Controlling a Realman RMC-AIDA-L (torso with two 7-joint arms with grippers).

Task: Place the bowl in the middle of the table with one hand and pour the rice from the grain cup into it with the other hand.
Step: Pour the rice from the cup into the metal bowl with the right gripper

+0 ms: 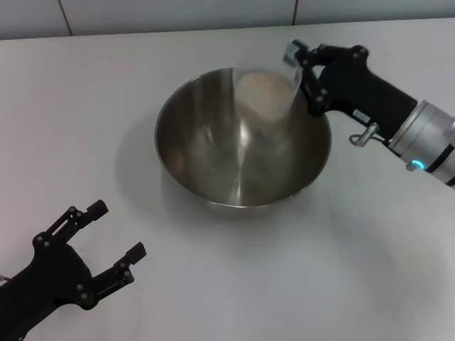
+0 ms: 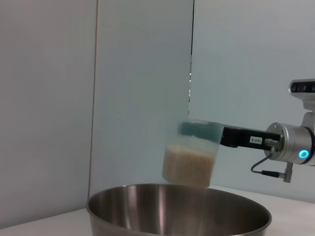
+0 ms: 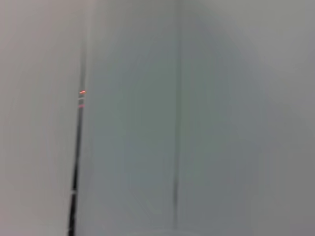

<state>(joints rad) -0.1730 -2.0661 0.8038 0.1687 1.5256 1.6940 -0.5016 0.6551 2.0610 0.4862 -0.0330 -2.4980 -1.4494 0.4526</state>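
Observation:
The steel bowl (image 1: 242, 138) stands on the white table (image 1: 85, 114), near its middle. My right gripper (image 1: 302, 74) is shut on the clear grain cup (image 1: 264, 91) and holds it above the bowl's far right rim. The cup is about upright and holds the rice (image 2: 189, 164). In the left wrist view the cup (image 2: 193, 147) hangs just above the bowl (image 2: 177, 209). No rice shows inside the bowl. My left gripper (image 1: 117, 231) is open and empty at the near left, apart from the bowl.
A pale wall with vertical seams (image 2: 96, 98) stands behind the table. The table's far edge (image 1: 178, 32) runs along the back. The right wrist view shows only the wall.

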